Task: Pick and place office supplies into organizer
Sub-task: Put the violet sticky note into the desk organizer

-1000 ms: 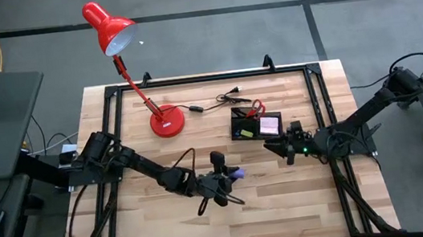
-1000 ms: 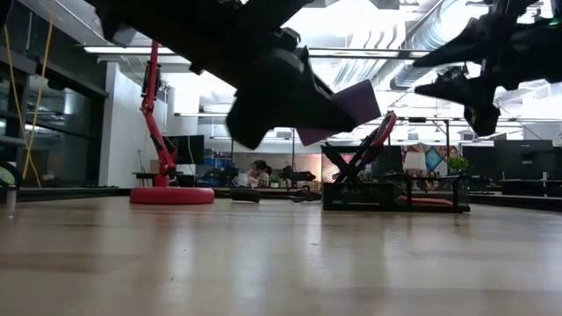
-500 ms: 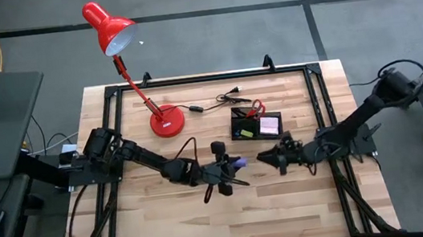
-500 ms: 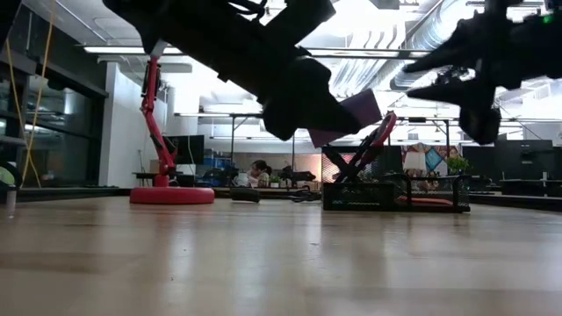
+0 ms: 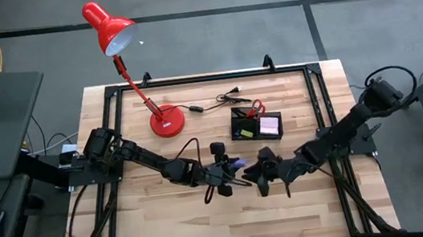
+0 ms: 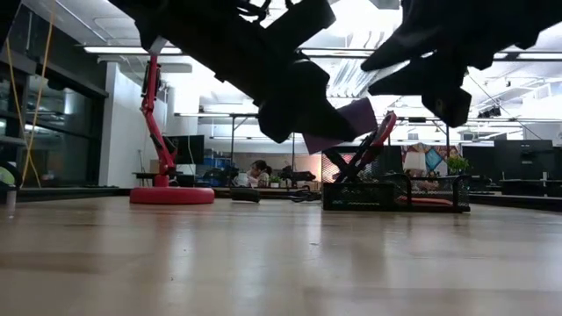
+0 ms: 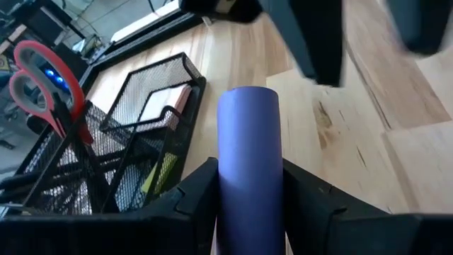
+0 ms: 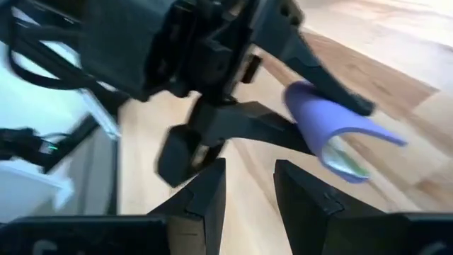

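Over the wooden tabletop [image 5: 167, 221] both dark arms reach toward the middle and meet nose to nose, clear of the surface. The left gripper [image 5: 230, 173] has its fingers [image 7: 191, 195] clamped on a blue-purple note pad [image 7: 249, 163] bent into a curl — no writing can be read on it. The right gripper [image 5: 257, 176] hovers just beside the pad with fingers [image 8: 205, 191] a narrow gap apart, holding nothing, while the black mesh organizer [image 5: 256, 121] — red-handled scissors [image 7: 49, 78] upright in it — sits near, farther back.
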### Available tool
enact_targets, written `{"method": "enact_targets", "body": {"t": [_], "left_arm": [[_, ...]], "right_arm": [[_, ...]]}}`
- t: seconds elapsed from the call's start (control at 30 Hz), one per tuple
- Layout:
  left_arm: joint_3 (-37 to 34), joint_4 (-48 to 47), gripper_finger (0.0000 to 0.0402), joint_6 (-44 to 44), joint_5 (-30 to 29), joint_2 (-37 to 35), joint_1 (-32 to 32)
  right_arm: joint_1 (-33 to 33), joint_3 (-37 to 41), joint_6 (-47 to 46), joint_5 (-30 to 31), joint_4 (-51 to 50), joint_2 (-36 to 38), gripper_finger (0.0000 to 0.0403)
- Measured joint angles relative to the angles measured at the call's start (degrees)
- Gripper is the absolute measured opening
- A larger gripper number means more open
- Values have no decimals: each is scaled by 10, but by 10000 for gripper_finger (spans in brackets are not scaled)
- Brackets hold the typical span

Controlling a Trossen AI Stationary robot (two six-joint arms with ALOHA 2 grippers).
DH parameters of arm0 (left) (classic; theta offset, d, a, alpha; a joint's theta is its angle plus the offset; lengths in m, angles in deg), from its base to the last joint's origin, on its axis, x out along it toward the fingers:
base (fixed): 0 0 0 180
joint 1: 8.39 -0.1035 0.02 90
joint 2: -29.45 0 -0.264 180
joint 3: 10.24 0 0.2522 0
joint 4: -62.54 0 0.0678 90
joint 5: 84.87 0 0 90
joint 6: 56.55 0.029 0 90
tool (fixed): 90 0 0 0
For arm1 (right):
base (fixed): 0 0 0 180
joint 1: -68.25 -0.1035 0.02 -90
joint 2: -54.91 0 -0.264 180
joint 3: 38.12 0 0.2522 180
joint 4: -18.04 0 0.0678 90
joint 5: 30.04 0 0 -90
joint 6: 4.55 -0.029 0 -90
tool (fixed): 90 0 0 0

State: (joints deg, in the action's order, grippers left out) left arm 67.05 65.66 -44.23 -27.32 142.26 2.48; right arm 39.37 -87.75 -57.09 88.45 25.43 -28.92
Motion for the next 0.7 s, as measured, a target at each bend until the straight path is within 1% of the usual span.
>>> {"method": "enact_targets", "body": {"t": [0.07,0.17,0.3,0.47,0.7], "left_arm": [[0,-9,122,-8,0,0,0],[0,-22,122,-11,-1,0,0],[0,-26,122,-23,-1,0,0],[0,-25,122,-24,-1,0,0],[0,-25,122,-38,20,0,0]], "right_arm": [[0,-15,0,2,-36,0,113],[0,-28,-6,1,-59,0,113],[0,-29,-14,0,-68,0,113],[3,-29,-29,11,-105,0,113],[10,-29,-26,20,-116,0,113]]}}
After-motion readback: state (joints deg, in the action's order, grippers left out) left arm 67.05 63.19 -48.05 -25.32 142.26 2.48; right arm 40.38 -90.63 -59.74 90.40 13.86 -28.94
